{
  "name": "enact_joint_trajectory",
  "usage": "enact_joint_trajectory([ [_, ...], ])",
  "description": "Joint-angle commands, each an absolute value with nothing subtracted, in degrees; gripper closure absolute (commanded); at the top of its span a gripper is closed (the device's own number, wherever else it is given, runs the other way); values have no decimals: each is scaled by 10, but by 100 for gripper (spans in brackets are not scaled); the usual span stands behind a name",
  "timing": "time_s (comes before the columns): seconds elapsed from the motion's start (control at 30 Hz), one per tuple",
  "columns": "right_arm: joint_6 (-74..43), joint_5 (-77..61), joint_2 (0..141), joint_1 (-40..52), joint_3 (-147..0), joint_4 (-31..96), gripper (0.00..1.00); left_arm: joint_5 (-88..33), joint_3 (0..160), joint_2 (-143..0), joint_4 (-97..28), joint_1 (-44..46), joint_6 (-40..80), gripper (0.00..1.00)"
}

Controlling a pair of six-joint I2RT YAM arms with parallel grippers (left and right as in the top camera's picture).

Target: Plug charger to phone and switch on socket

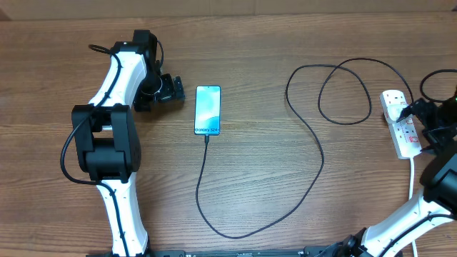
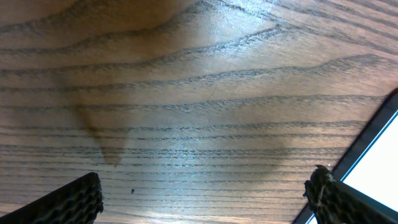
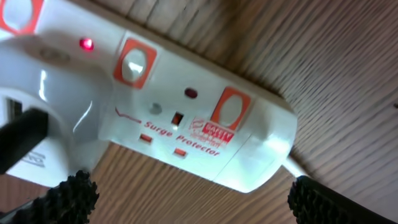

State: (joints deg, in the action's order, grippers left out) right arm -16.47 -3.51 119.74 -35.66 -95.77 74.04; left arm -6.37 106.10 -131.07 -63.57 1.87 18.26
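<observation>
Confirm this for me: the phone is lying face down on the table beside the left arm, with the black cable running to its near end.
Not quite. The phone lies face up: the overhead view shows its light blue screen. The rest holds: it is on the table beside the left arm, and the black cable runs to its near end.
</observation>
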Motion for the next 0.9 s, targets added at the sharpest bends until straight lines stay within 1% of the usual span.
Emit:
enact_joint_trajectory([
  [0.0,-160,-18,1196,-343,-944,740,0,-62,1061,-1309,-635,22,182,0],
  [0.23,-160,2,1196,-324,-938,740,0,-62,1061,-1309,-635,22,182,0],
  [0.5,-118,1,1196,-322,-938,729,0,-62,1061,-1309,-635,22,182,0],
  [0.87,-117,16,1196,-322,-938,702,0,-62,1061,-1309,-635,23,182,0],
])
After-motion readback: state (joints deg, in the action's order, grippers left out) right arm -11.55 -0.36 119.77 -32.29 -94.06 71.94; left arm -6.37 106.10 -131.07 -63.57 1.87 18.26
